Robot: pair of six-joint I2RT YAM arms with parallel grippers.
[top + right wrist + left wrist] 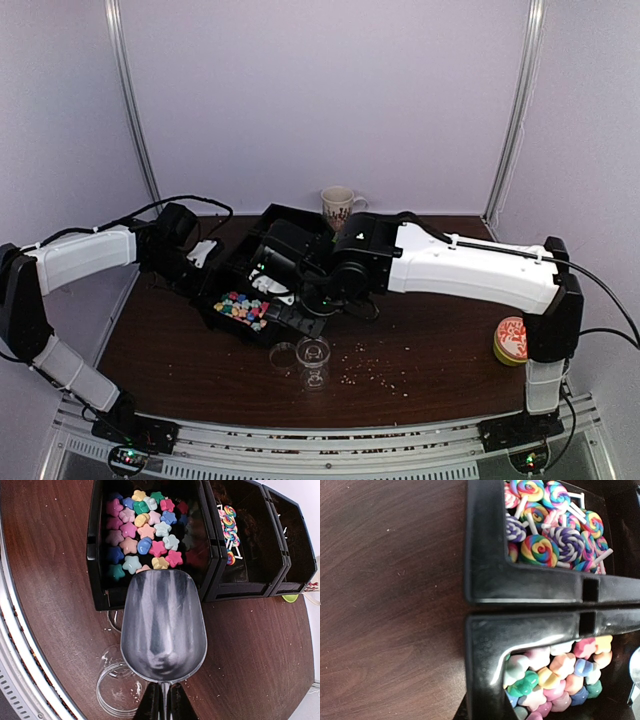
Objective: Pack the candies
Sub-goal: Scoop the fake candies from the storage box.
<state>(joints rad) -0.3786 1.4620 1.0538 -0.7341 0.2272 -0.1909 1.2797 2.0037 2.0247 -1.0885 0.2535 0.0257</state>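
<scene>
since the candies [145, 540] sit in the bin [97, 555], the empty scoop [162, 625], clenched by the right gripper [163, 702], hovers at its rim, likely to dig (jar [117, 695] stands just beside); left gripper [205, 255] is near the bin, and i cannot tell its jaws' state.

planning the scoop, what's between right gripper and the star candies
Only the metal scoop, held in the shut right gripper; its empty bowl reaches the black bin holding the star candies. Right wrist view.

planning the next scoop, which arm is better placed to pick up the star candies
Right. The right gripper is shut on the empty scoop, whose lip sits at the star candies in their bin. The left gripper is beside the bins without a scoop.
</scene>
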